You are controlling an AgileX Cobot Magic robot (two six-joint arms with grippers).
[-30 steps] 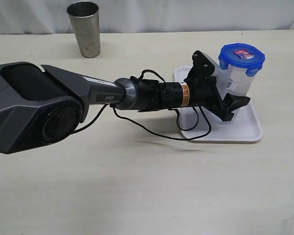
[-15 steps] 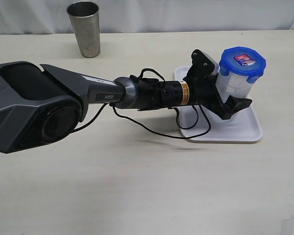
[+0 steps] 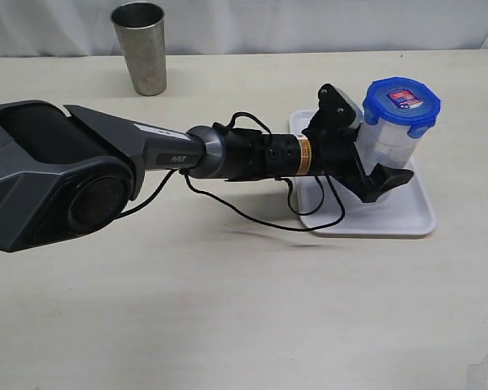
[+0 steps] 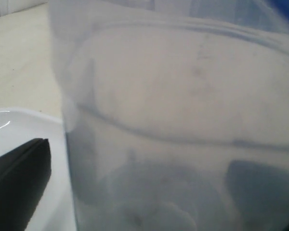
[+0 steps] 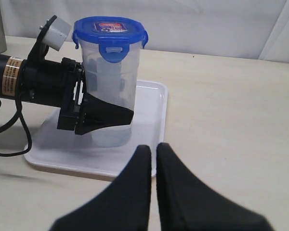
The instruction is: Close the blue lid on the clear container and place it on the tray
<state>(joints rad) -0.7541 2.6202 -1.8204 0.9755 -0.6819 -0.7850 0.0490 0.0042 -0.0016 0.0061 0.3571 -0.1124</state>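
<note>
The tray [image 3: 407, 215] lies under the left gripper [image 3: 394, 158]. The container [image 3: 389, 140] stands on it, between the jaws. The jaws are apart and not squeezing, so I think it can stand alone. The lid [image 3: 402, 99] sits shut on top, above the fingers. The right gripper [image 5: 152, 147] is pressed together and empty, well away.

lab-style test bench: bare beige table [image 3: 228, 309], white curtain backdrop [image 3: 309, 24], robot arm [image 3: 81, 175].
</note>
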